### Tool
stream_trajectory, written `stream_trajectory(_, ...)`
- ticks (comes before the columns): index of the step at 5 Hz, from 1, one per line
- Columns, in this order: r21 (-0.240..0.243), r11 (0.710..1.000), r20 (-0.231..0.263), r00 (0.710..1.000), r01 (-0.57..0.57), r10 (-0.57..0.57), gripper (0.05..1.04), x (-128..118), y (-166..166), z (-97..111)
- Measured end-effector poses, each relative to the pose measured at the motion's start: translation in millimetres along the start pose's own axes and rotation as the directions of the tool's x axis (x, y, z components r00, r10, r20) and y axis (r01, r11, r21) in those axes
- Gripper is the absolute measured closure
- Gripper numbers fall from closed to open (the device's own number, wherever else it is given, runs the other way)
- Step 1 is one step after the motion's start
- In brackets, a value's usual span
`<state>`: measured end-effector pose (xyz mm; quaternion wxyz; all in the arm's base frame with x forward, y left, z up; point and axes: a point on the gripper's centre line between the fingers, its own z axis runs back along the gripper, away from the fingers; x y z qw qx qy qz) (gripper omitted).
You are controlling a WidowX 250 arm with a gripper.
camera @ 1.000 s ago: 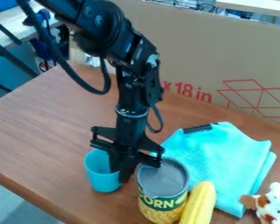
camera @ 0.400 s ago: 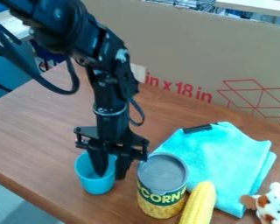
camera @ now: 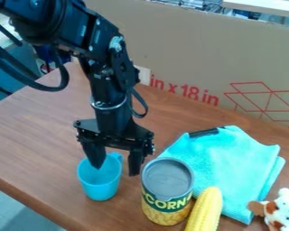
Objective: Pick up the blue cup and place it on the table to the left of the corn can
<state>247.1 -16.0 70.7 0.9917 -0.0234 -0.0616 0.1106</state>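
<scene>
The claw (camera: 116, 170) is released, its fingers spread: one over the mouth of the blue cup (camera: 99, 184), one beside it. It has risen since the previous frame; the cup hasn't moved. Right of the cup are a corn can (camera: 167, 191), yellow cob (camera: 205, 212), turquoise cloth (camera: 225, 162) and spotted plush toy (camera: 284, 210), on a brown table (camera: 35, 131); behind the cup, a cardboard box (camera: 189, 49).
</scene>
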Motion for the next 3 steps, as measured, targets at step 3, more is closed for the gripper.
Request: stream_trajectory(3, 0.072, 0.959, 0.070, 0.958, 0.273, -0.278, 0.081, 29, -64, 53)
